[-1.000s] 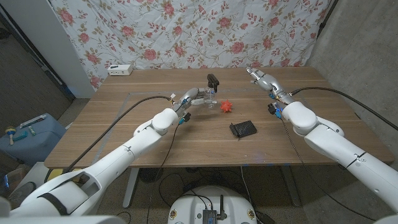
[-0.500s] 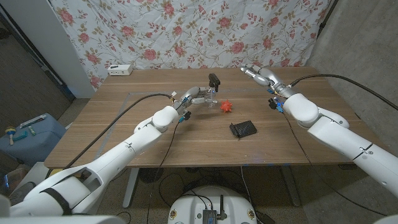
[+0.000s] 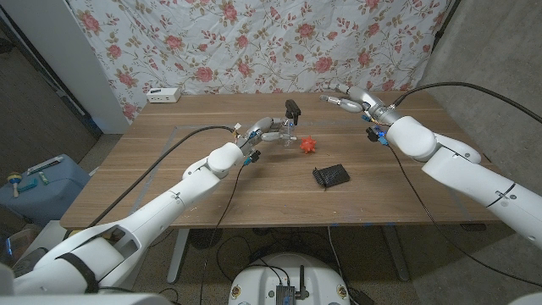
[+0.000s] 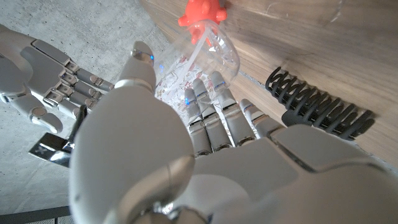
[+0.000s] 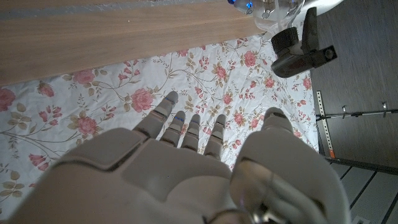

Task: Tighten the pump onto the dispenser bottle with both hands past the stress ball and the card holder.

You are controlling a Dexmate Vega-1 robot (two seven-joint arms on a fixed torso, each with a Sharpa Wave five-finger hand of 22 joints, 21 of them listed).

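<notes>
My left hand [image 3: 269,130] grips the clear dispenser bottle [image 3: 285,133] at the middle back of the table, and the black pump [image 3: 292,110] stands on top of it. In the left wrist view its fingers [image 4: 211,115] wrap the bottle [image 4: 202,59]. My right hand [image 3: 345,102] hovers with fingers apart a little right of the pump and holds nothing. Its spread fingers [image 5: 189,130] point toward the pump [image 5: 301,53]. The red spiky stress ball [image 3: 309,145] lies just right of the bottle. Nearer me lies the black card holder [image 3: 331,175].
A white box [image 3: 163,95] sits at the table's back left corner. A floral cloth [image 3: 254,42] hangs behind the table [image 3: 169,186]. Cables run along both arms. A blue container [image 3: 41,183] stands on the floor at the left.
My right hand has swung left, from the table's back right toward the pump. The left hand and the bottle have stayed where they were.
</notes>
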